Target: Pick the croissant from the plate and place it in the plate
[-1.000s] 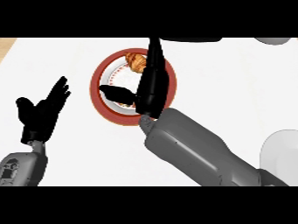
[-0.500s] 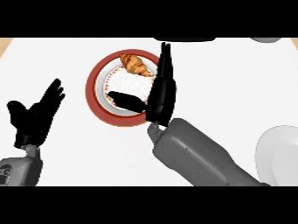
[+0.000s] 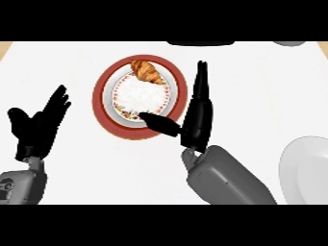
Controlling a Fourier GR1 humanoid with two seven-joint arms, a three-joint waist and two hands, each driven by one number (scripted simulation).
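Nearest, at about 9 o'clock in the head view, the left hand (image 3: pixel 37 126) is seen above its grey forearm (image 3: pixel 14 187). It is held up over the white desk (image 3: pixel 266 96) with its fingers (image 3: pixel 56 98) straight and spread, so it is released and nothing is held in it. It is kept well apart from the plates.

At about 5 o'clock, the grey right forearm (image 3: pixel 227 178) is seen coming up from the lower edge. Just beside it, at about 4 o'clock, part of a plain white plate (image 3: pixel 315 170) is seen at the right edge of the view. Nothing can be seen on the part that shows.

Near the middle, the right hand (image 3: pixel 195 120) is held up on its side. Its fingers (image 3: pixel 200 81) are stretched out straight toward 12 o'clock, along the right rim of the red-rimmed plate (image 3: pixel 102 81). Its thumb (image 3: pixel 159 125) is pointed toward 9 o'clock, over the near edge of that plate. The hand is released, and nothing is grasped by it.

Farther off, at about 11 o'clock, the red-rimmed plate is seen lying on the desk, with a smaller white dish (image 3: pixel 139 94) set in it. The croissant (image 3: pixel 146 72) is found at the far edge of that dish. It is left untouched, and a clear gap is seen between it and the right hand.

At the far edge, near 12 o'clock, a dark thing (image 3: pixel 202 43) is partly seen, and what it is cannot be told.
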